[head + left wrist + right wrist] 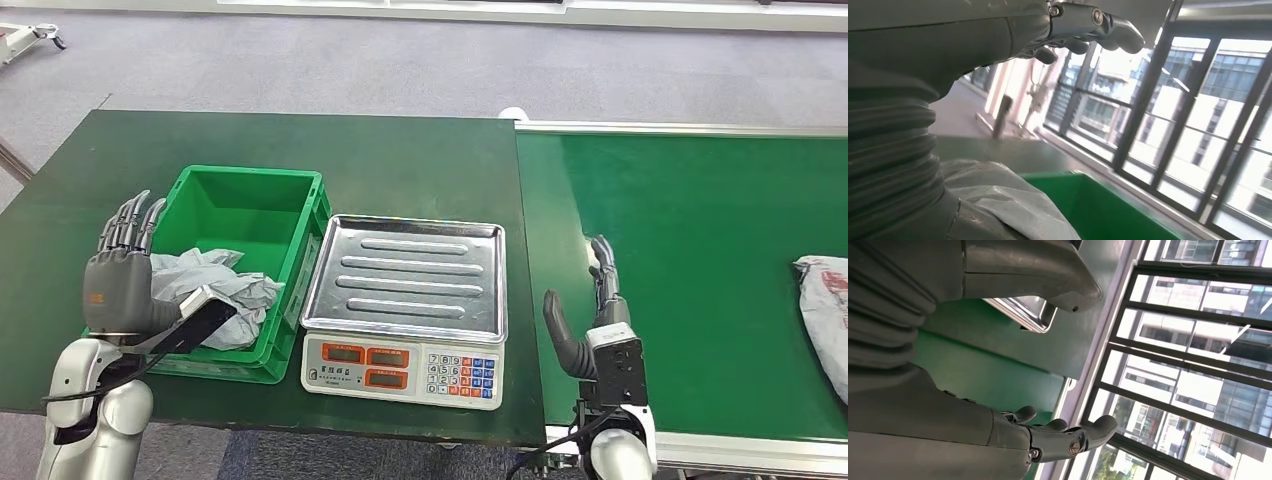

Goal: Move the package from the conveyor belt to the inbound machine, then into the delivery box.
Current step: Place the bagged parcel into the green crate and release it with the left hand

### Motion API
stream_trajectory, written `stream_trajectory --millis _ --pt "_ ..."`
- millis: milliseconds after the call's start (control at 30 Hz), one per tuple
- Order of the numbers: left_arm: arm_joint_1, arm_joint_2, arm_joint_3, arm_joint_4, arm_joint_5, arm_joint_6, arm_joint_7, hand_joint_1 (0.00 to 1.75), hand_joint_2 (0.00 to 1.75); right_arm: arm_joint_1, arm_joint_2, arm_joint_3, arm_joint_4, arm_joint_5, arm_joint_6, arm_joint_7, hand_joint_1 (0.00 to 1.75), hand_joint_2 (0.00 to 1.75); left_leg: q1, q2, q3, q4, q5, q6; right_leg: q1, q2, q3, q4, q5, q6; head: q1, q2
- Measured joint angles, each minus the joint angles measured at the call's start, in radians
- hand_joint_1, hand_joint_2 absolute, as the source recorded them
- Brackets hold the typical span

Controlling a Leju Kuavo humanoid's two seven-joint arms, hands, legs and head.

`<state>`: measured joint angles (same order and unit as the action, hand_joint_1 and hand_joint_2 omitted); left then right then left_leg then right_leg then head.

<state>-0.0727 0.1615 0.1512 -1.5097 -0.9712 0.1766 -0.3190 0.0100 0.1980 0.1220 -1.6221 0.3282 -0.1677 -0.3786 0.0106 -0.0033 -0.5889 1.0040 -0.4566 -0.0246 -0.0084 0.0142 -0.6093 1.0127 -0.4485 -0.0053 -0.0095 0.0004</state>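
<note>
Grey carpet, dark green table (250, 140) | your left hand (122, 275) is released, fingers spread, over the green delivery box (250, 200) holding a grey package (215, 280) | steel-trayed scale (405, 310) stands just beside the box | your right hand (595, 320) is released above the conveyor belt (700, 230) | another package (825, 310) lies at the belt's right edge, well apart from it
</note>
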Motion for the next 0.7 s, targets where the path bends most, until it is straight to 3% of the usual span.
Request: stream_trajectory --millis 167,300,467,700 --pt "-0.018 -0.027 -0.020 -0.012 0.377 -0.154 -0.100 0.00 1.75 -0.034 0.000 0.007 0.032 -0.001 -0.010 0.006 0.00 0.00 0.000 0.000 0.000 0.000 0.000 0.000 0.000 0.000 0.000 0.000 0.000 0.000 0.000 0.000" --pt "-0.060 -0.096 -0.069 -0.014 0.756 -0.350 -0.119 0.00 1.75 -0.089 -0.001 0.042 0.089 -0.042 0.010 0.018 0.00 0.00 -0.001 -0.001 0.000 0.000 0.000 0.001 -0.001 -0.001 0.001 0.000 0.000 0.001 0.000 0.000" --pt "-0.090 -0.158 -0.175 0.018 0.853 -0.370 -0.131 0.00 1.75 -0.142 -0.001 0.086 0.161 -0.073 0.009 0.022 0.00 0.00 -0.001 -0.001 0.000 0.001 0.000 0.001 -0.001 -0.002 0.001 0.000 0.001 0.002 0.000 0.000" --pt "-0.162 -0.256 -0.271 0.143 1.120 -0.486 -0.054 0.00 1.75 -0.225 -0.003 0.131 0.266 -0.122 0.009 0.022 0.00 0.00 -0.001 -0.003 0.000 0.001 0.001 0.002 -0.002 -0.005 0.002 0.000 0.001 0.002 0.000 0.000"
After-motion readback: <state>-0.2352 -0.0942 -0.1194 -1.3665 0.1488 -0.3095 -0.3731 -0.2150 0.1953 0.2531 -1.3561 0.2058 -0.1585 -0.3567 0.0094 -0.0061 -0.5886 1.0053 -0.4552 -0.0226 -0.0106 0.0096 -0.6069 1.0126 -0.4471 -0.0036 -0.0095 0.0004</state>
